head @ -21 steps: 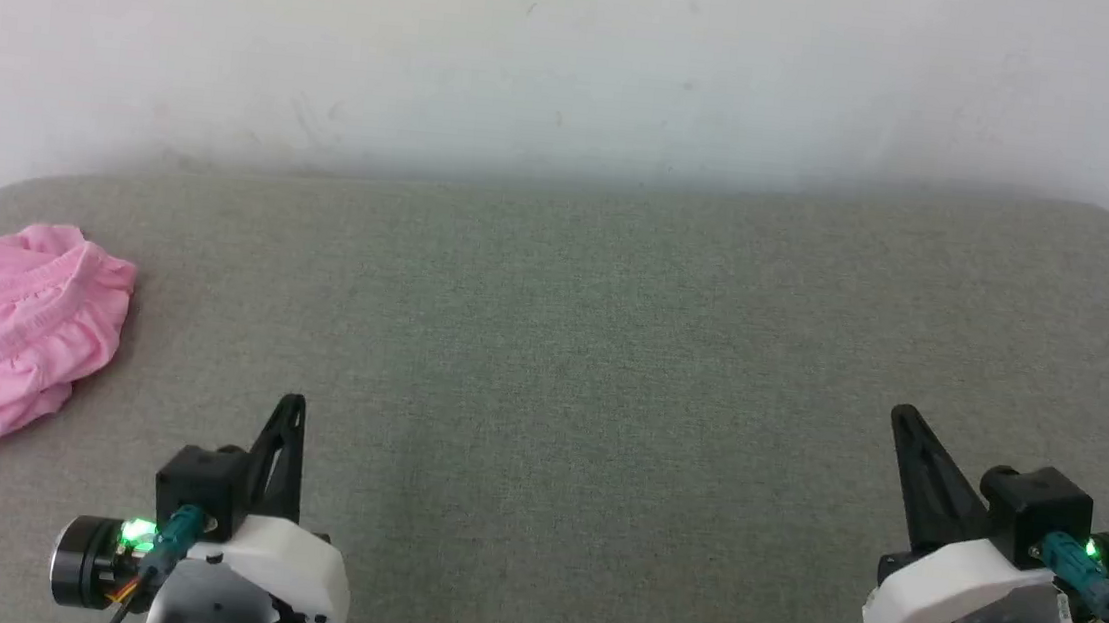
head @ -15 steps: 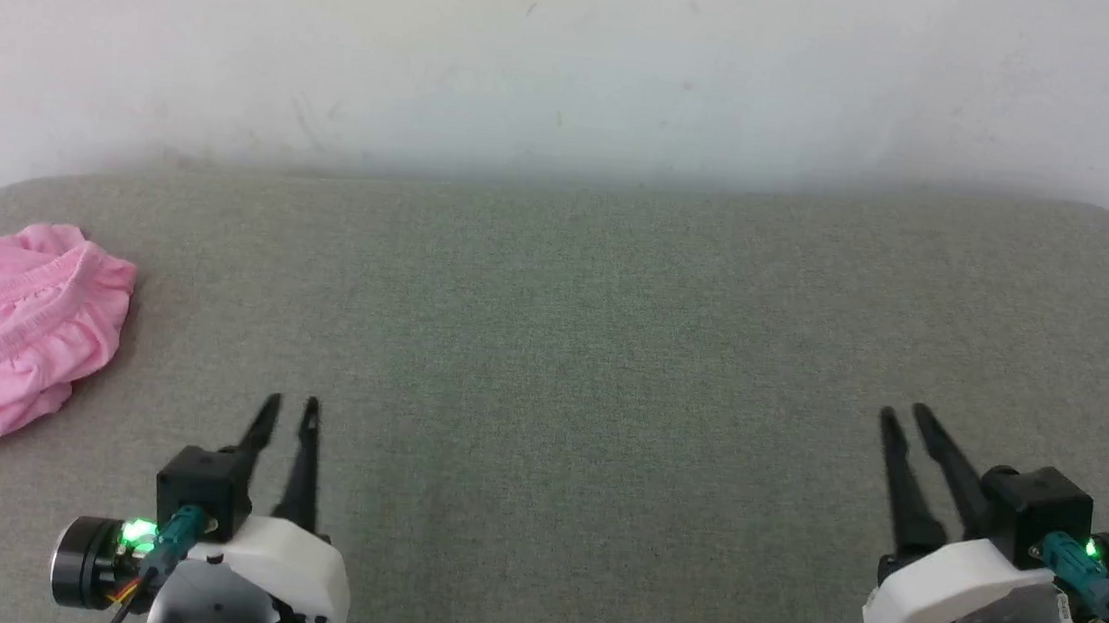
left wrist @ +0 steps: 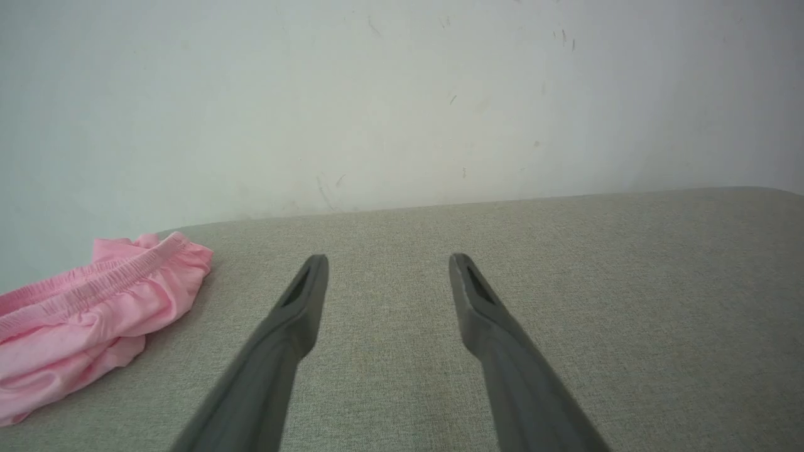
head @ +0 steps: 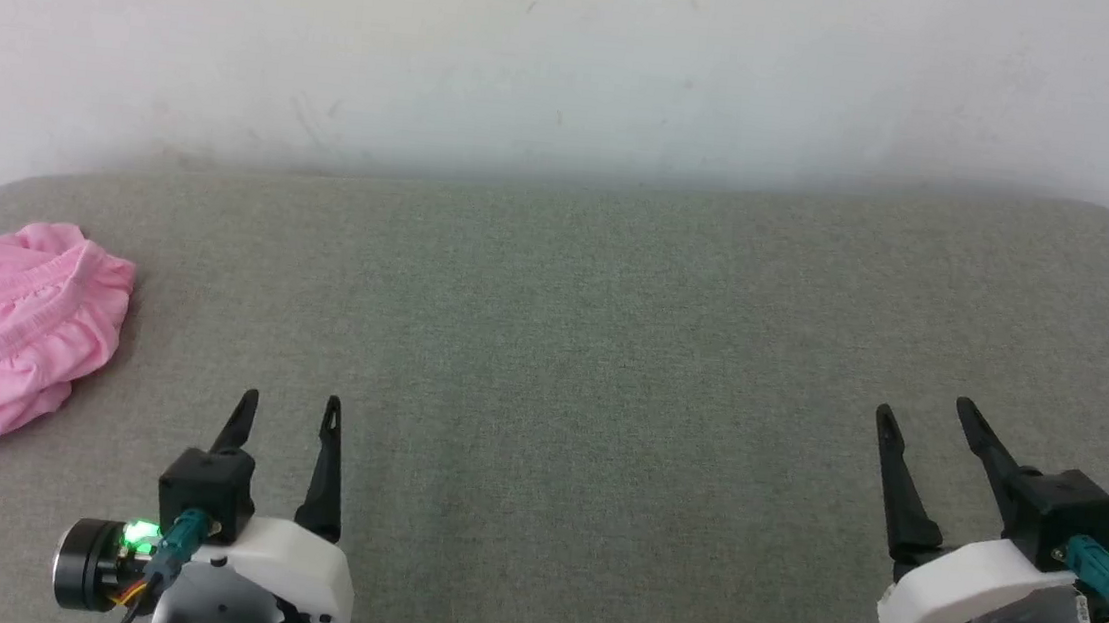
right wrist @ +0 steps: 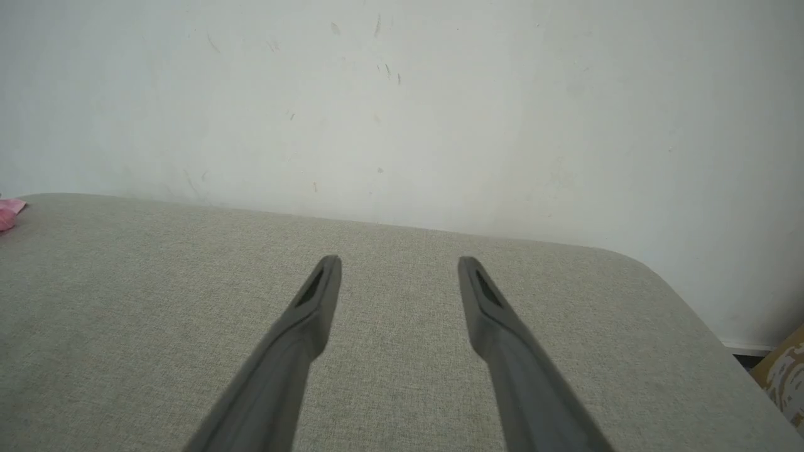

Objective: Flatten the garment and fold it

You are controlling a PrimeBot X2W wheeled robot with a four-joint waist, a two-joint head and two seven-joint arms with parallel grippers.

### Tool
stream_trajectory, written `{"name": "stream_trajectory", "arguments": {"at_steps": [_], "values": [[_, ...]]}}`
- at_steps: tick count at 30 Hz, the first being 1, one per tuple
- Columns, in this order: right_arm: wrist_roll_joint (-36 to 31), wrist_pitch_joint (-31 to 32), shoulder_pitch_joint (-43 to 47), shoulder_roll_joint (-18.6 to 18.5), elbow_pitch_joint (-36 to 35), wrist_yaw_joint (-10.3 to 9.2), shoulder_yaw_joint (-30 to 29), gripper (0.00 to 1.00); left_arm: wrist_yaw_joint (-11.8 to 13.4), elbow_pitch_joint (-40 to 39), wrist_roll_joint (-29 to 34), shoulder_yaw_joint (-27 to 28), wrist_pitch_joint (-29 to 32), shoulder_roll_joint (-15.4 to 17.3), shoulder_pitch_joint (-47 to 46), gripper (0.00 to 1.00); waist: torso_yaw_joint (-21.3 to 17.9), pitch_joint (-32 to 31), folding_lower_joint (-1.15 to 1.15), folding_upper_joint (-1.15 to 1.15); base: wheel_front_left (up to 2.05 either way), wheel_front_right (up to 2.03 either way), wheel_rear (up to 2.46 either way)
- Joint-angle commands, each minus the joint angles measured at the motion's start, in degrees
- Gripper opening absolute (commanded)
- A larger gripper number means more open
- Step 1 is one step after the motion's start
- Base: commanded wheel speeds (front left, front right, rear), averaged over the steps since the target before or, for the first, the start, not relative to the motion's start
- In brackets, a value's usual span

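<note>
The garment [head: 5,339] is a light pink crumpled heap with a gathered waistband, lying at the far left edge of the grey padded surface [head: 593,335]. The left wrist view has the garment [left wrist: 88,314] at its left side, and a pink scrap of it [right wrist: 9,212] peeks in at the right wrist view's left edge. My left gripper [head: 289,407] stands open near the front left, well to the right of the garment, holding nothing. My right gripper [head: 923,410] is open at the front right, far from the cloth. Both pairs of fingers hover over bare fabric [left wrist: 388,258] [right wrist: 400,260].
A white wall [head: 576,62] rises directly behind the grey surface. The surface has rounded corners at the back left and back right. A cardboard box corner [right wrist: 782,373] shows low beyond the surface's right edge.
Both grippers went from shut to open, their fingers spreading apart. The garment has not moved.
</note>
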Motion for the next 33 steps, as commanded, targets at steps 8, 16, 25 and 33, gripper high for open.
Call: {"name": "stream_trajectory", "arguments": {"at_steps": [8, 16, 25, 33], "values": [[1.17, -1.45, 0.35, 0.05, -0.84, -0.02, -0.68, 1.0, 2.06, -0.24, 0.21, -1.09, -1.46, 0.27, -0.73, 1.0, 0.62, 0.14, 0.0, 0.0, 0.0, 0.0, 0.0], [1.19, -2.41, 0.37, 0.07, -1.47, -0.03, -0.91, 1.0, 3.57, -0.56, 0.06, -1.55, -2.42, 0.69, -1.11, 1.0, 2.48, 0.53, 0.0, 0.0, 0.0, 0.0, 0.0], [1.19, -3.49, 0.43, 0.09, -1.98, -0.04, -1.44, 1.0, 5.28, -0.95, -0.16, -1.78, -3.5, 0.92, -1.53, 1.0, 5.97, 1.11, 0.0, 0.0, 0.0, 0.0, 0.0], [1.03, -4.32, 0.45, 0.11, -2.37, -0.04, -1.71, 1.0, 6.55, -1.21, -0.33, -1.89, -4.33, 0.85, -1.69, 1.0, 9.42, 1.59, 0.0, 0.0, 0.0, 0.0, 0.0]]}}
